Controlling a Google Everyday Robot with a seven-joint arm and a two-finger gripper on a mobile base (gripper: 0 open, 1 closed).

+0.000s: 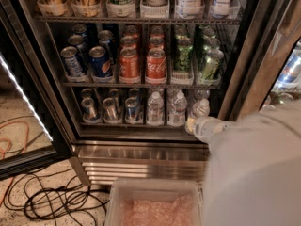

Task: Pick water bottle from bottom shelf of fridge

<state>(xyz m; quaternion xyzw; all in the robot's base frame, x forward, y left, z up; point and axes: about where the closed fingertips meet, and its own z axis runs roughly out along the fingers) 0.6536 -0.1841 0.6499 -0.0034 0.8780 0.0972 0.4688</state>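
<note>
Inside the open fridge (141, 150), the bottom shelf (136, 125) holds slim silver cans (110, 109) on the left. Three clear water bottles with white caps stand to their right: one (155, 108), a second (177, 108) and the rightmost (201, 107). My grey arm (254, 168) comes in from the lower right. Its gripper (193, 125) is at the shelf's front edge, just below and in front of the rightmost water bottle. It is shut on that bottle.
The rack above carries Pepsi, orange, Coke and green cans (155, 66). The fridge door (23, 98) stands open at left with a lit strip. Black and orange cables (51, 199) lie on the floor. A clear plastic bin (155, 204) sits right below the steel grille.
</note>
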